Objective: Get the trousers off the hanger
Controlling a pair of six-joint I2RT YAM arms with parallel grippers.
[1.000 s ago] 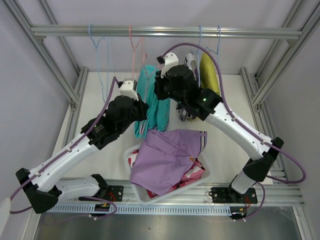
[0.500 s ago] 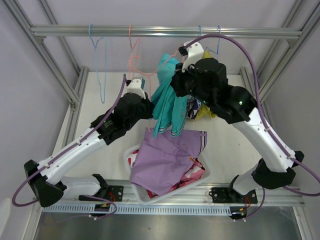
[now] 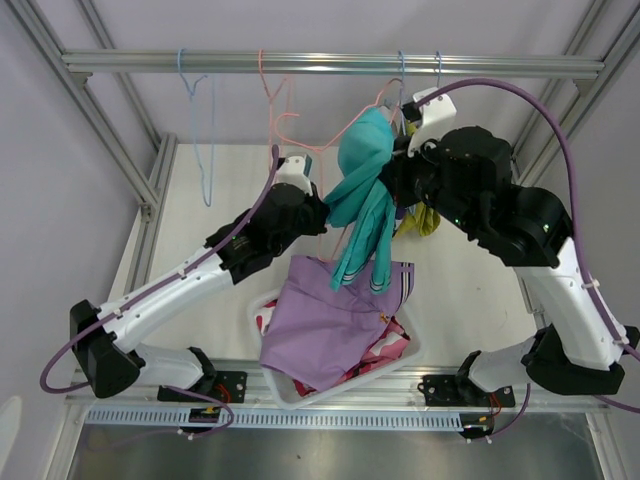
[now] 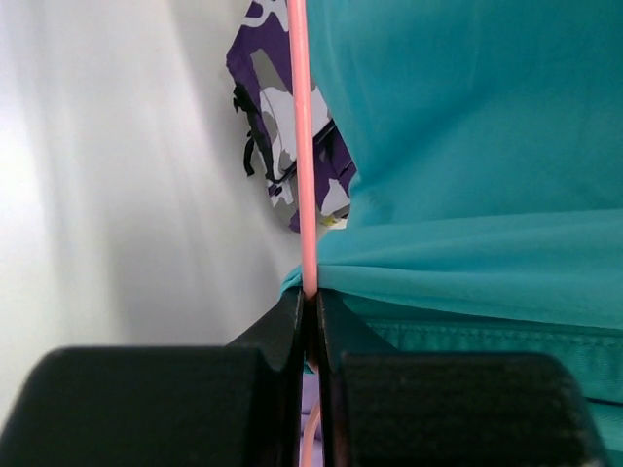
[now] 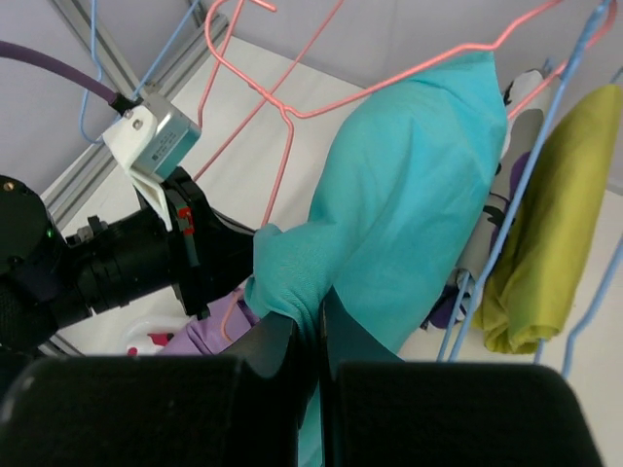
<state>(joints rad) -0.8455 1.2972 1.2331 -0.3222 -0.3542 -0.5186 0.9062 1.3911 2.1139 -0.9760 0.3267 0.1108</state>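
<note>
the left pincer (image 4: 310,297) is pinched tight on the thin wire of the pink hanger (image 4: 302,146), which runs straight up from between its fingertips. just right of that wire, ahead of the tips, the teal shorts (image 4: 467,146) fill the view. farther off behind the wire is a pair of camouflage shorts (image 4: 273,165).

the right pincer (image 5: 310,321) is clamped on a fold of the teal shorts around their middle. the cloth rises above its tips, draped over the pink hanger. to the right of this pincer hang the mustard shorts (image 5: 545,224), beside a blue hanger (image 5: 531,175).

below and between both pincers, the lilac shorts (image 3: 330,320) lie over a white basket (image 3: 258,305), with red-and-white shorts (image 3: 390,350) under them.
</note>
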